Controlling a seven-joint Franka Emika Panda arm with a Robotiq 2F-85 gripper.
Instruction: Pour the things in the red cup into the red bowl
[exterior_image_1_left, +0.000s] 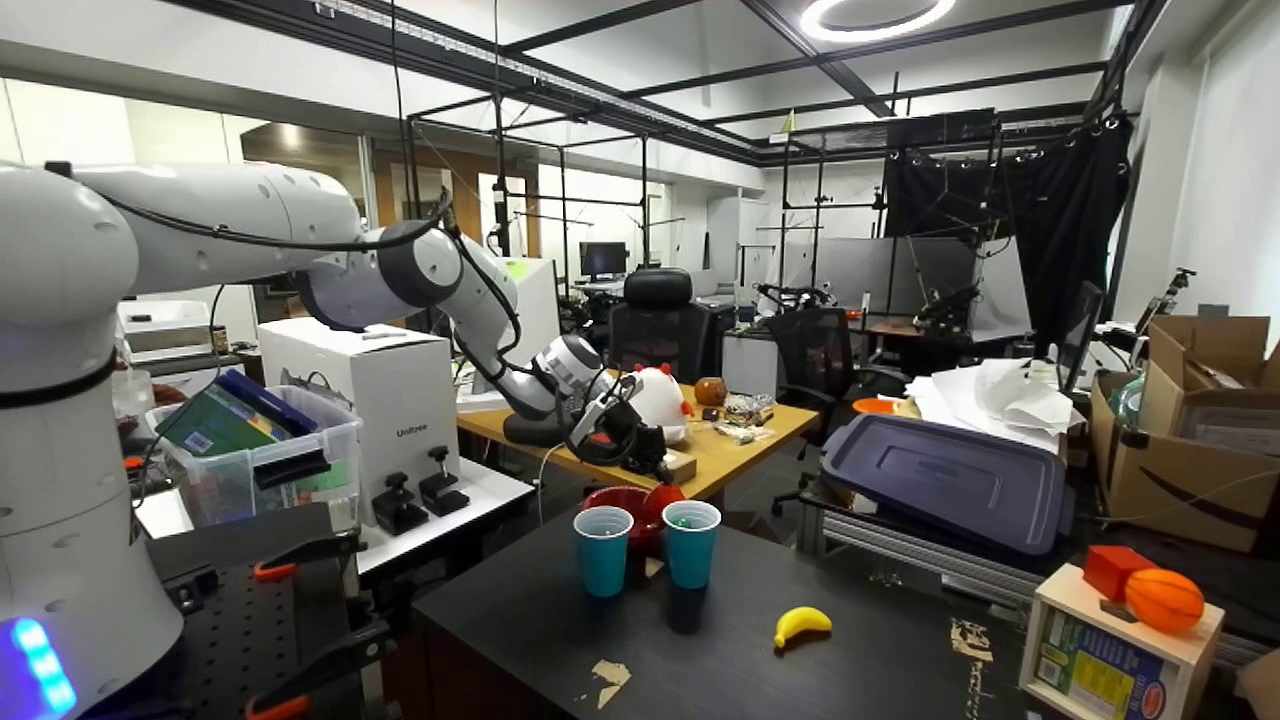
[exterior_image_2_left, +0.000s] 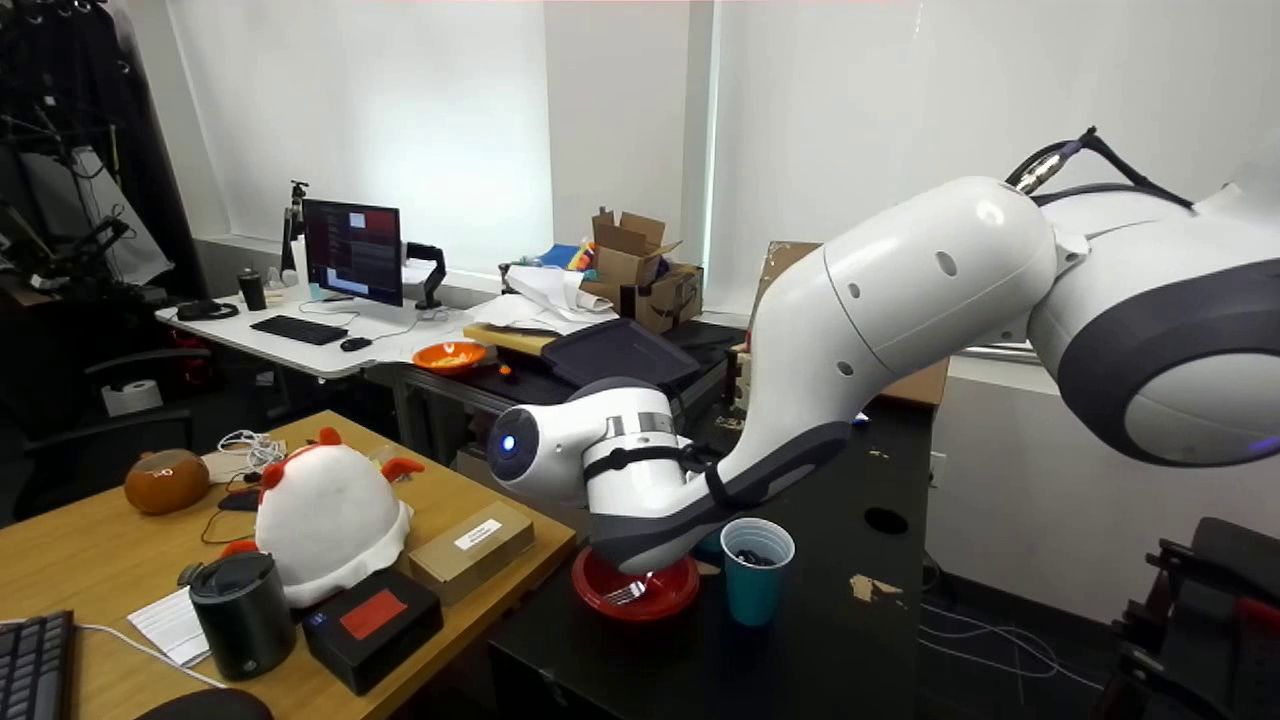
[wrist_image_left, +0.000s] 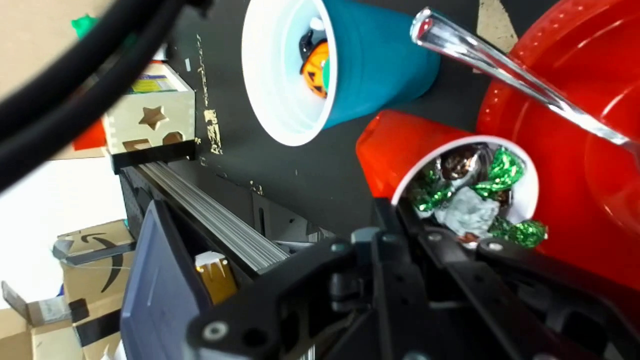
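Robotiq gripper (wrist_image_left: 398, 206), at lower centre of the wrist view, has its fingers pinching the wall of the red cup (wrist_image_left: 402, 145) at the pale rim. The cup is tipped, its mouth turned to the right of the frame toward the red bowl (wrist_image_left: 595, 210); foil-wrapped candies (wrist_image_left: 470, 210) in green, brown and silver crowd the mouth, inside the cup. Whether cup and bowl touch cannot be told. A fork (wrist_image_left: 500, 67) juts out over the bowl's rim at upper right. At upper centre, a teal cup (wrist_image_left: 380, 65) holds a jack-o'-lantern piece (wrist_image_left: 316, 72); a wooden shape-sorter box (wrist_image_left: 175, 115) shows at upper left. In an exterior view, two teal cups (exterior_image_1_left: 603, 560) stand upright at lower centre on a black tabletop (exterior_image_1_left: 740, 680), with a yellow banana (exterior_image_1_left: 802, 626) to their lower right.
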